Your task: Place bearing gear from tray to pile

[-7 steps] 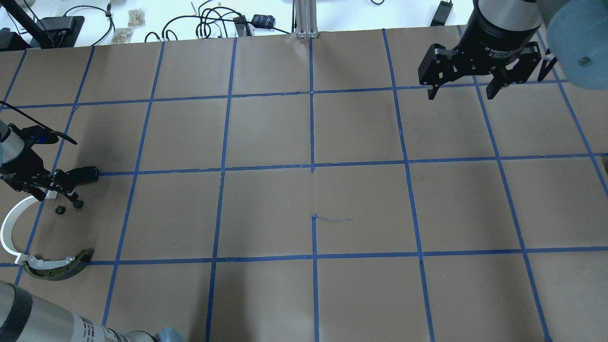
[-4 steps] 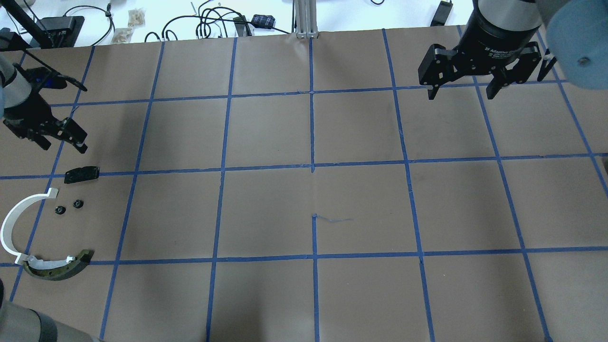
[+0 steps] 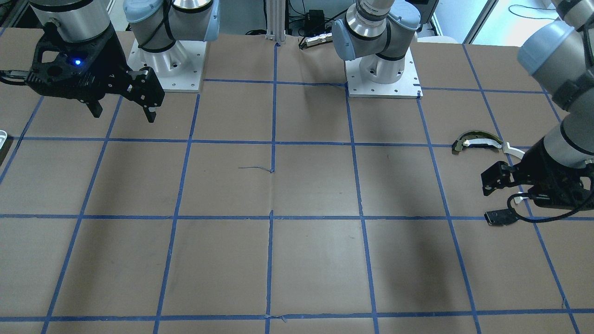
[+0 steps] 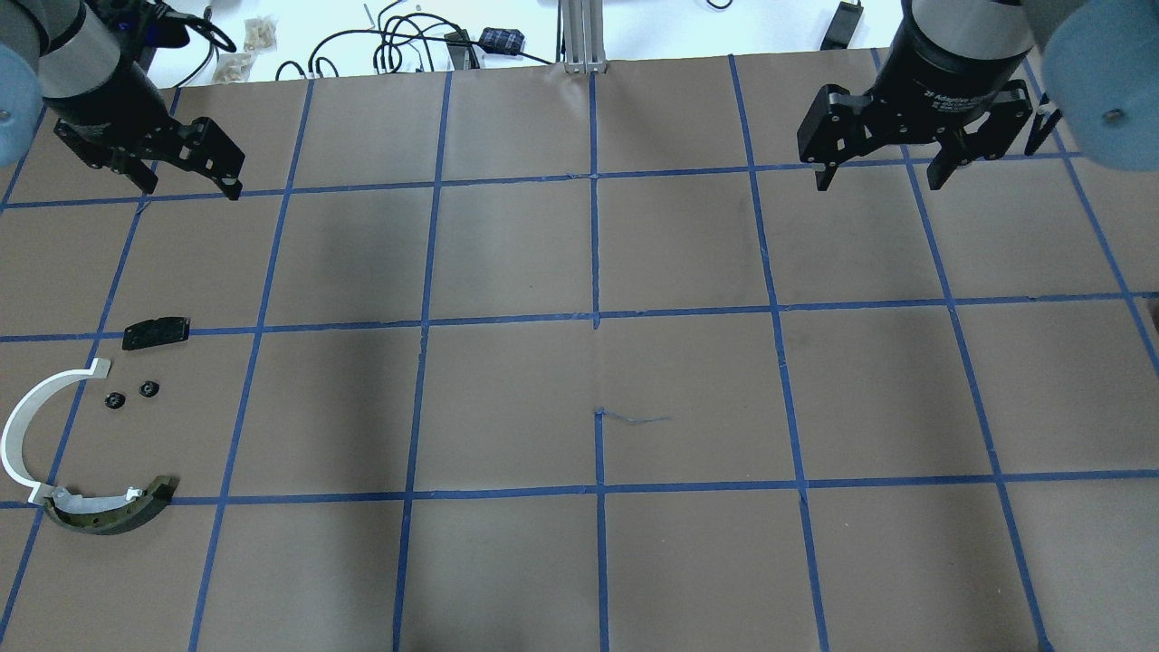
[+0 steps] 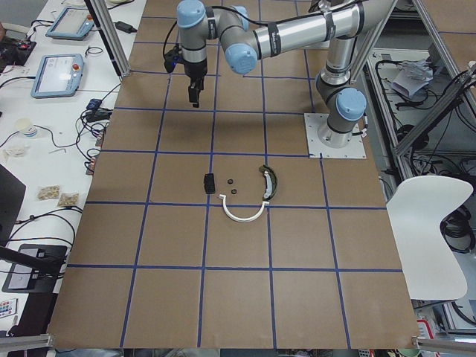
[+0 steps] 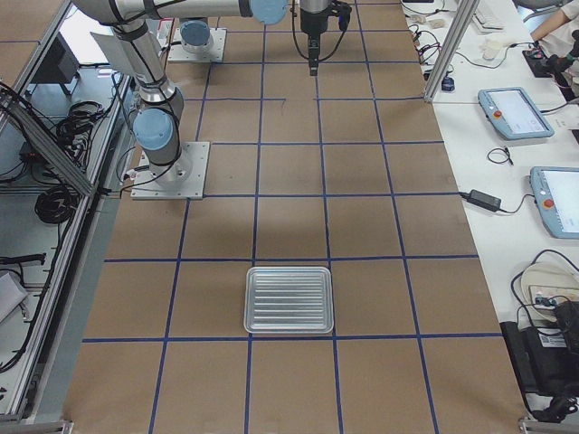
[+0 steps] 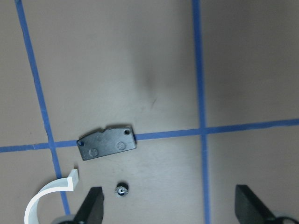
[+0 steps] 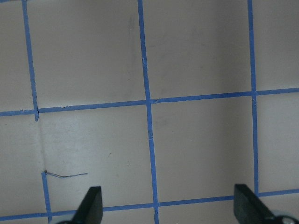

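The pile lies at the table's left: a white plastic arc (image 4: pixel 23 426), a dark curved piece with a cream strip (image 4: pixel 113 509), a flat black plate (image 4: pixel 156 331) and two small black bearing gears (image 4: pixel 149 388) (image 4: pixel 114 400) side by side. My left gripper (image 4: pixel 188 186) is open and empty, raised well beyond the pile. Its wrist view shows the plate (image 7: pixel 107 143), one gear (image 7: pixel 121 190) and the arc's end (image 7: pixel 46 200) between open fingers (image 7: pixel 93 207). My right gripper (image 4: pixel 880 177) is open and empty at the far right. The ribbed tray (image 6: pixel 289 269) looks empty.
Brown paper with a blue tape grid (image 4: pixel 596 317) covers the table. Cables and small boxes (image 4: pixel 407 45) lie past the far edge. A sliver of the tray's rim (image 3: pixel 2 136) shows at the front-facing view's left edge. The arm bases (image 3: pixel 383 74) stand at the robot's side.
My left gripper was low at the pile over a gear; it has risen and moved away toward the far edge, leaving that gear next to the other one. The right arm has not moved.
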### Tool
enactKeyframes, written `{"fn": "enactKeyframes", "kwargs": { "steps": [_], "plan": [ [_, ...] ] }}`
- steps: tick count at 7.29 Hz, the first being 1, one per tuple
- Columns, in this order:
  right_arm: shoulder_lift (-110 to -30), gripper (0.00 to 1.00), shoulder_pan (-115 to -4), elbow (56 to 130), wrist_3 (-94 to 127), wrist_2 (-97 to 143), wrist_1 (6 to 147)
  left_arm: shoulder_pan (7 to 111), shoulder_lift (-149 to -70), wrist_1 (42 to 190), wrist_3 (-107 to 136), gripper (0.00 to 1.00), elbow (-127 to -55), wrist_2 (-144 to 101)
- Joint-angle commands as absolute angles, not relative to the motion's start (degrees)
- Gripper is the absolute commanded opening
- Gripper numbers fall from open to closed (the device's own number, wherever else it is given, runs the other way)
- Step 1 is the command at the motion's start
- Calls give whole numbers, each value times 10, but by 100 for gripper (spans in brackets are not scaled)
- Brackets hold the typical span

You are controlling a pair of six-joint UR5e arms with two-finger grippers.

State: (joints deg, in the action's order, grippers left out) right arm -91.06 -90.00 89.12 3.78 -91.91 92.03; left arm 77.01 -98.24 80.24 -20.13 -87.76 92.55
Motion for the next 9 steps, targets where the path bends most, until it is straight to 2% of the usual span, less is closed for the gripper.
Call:
{"fn": "enactKeyframes", "kwargs": {
  "steps": [1, 3, 9],
  "plan": [
    [-911, 100, -900, 891, 38, -919, 920, 809, -954, 819, -178, 100, -884, 919],
    [-911, 100, -900, 891, 38, -919, 920, 824, -937, 880, -122, 100, -887, 891],
    [-911, 100, -900, 891, 38, -919, 920, 860, -875, 901, -25, 100, -933, 893]
  ]
}}
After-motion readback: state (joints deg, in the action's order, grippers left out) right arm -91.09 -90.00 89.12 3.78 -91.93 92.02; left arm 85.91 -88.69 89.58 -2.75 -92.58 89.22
